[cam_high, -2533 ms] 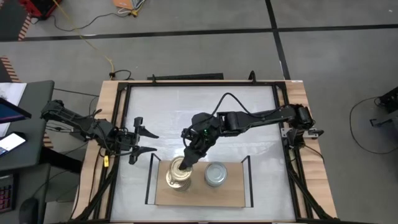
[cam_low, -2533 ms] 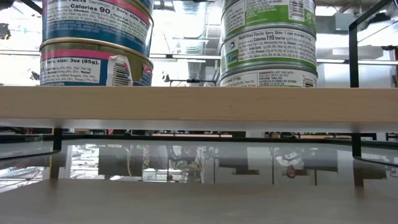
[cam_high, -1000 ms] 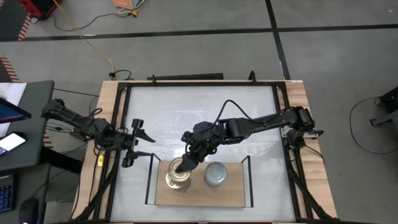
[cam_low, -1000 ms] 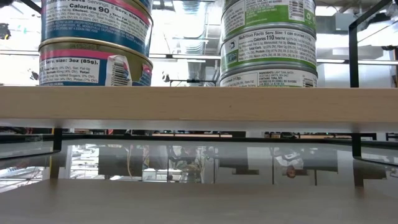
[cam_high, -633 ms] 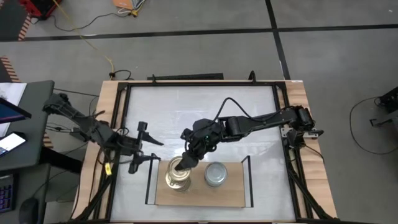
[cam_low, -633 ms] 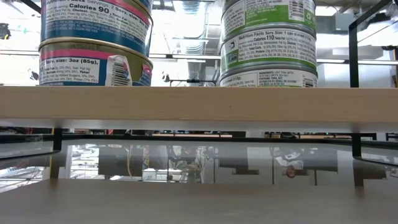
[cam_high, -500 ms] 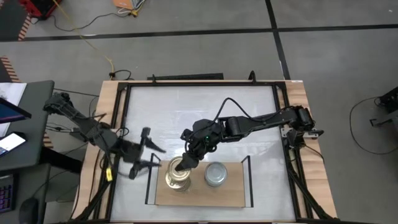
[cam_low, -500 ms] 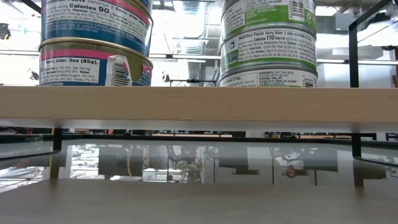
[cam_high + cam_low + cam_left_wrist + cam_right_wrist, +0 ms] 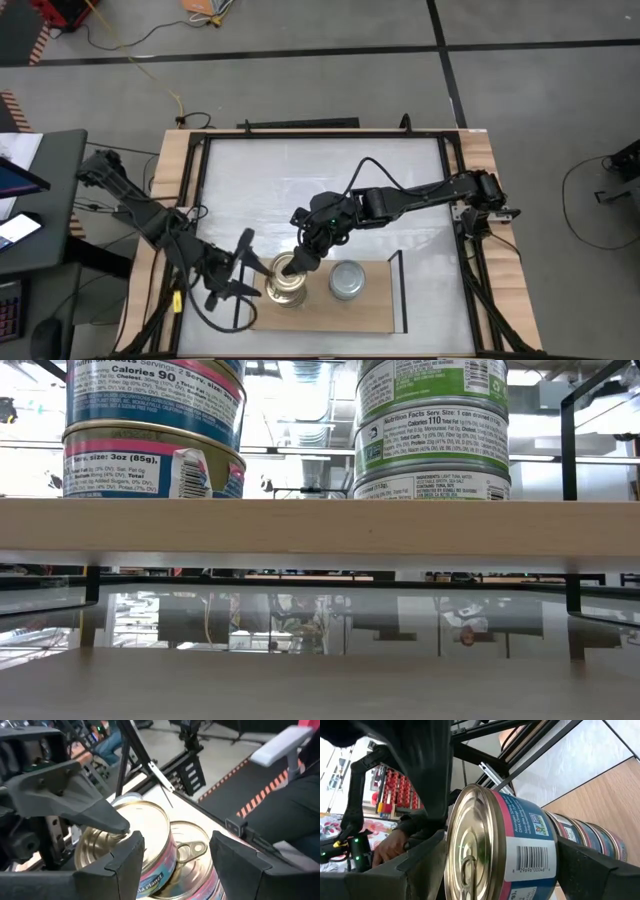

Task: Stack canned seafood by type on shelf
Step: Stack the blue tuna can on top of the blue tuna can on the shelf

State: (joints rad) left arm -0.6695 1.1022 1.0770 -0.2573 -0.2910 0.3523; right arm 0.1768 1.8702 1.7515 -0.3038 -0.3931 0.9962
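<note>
Two stacks of tins stand on the light wooden shelf (image 9: 372, 312) at the table's near edge. The gold-lidded stack (image 9: 284, 287), with blue and pink labels, is on the left. The silver-lidded stack (image 9: 347, 281), with green labels (image 9: 432, 430), is on the right. My right gripper (image 9: 289, 266) reaches down from the far right onto the gold stack and is shut on its top can (image 9: 510, 850). My left gripper (image 9: 243, 268) is open just left of the gold stack, its fingers (image 9: 125, 865) level with the upper cans (image 9: 150, 835). I cannot tell whether they touch. My right gripper holds the top gold-lidded can, slanting in from the table's far right. One finger (image 9: 70, 795) lies across the gold lid (image 9: 145, 820) and the other (image 9: 600, 870) stands by the can's bottom rim. The can sits shifted sideways on the stack, baring the pull tab (image 9: 192, 850) of the can below.
Thin black uprights (image 9: 400, 290) stand at the shelf's ends. One is close to my left gripper, and black frame rails (image 9: 195, 200) run along the table's sides. The white tabletop (image 9: 320, 180) lies beyond the shelf. A desk with a laptop (image 9: 15, 180) is off to the left.
My left arm has swung from the table's left edge toward the near edge and rightward, up to the gold-lidded stack, turning as it went and staying open. My right gripper and both stacks have kept still.
</note>
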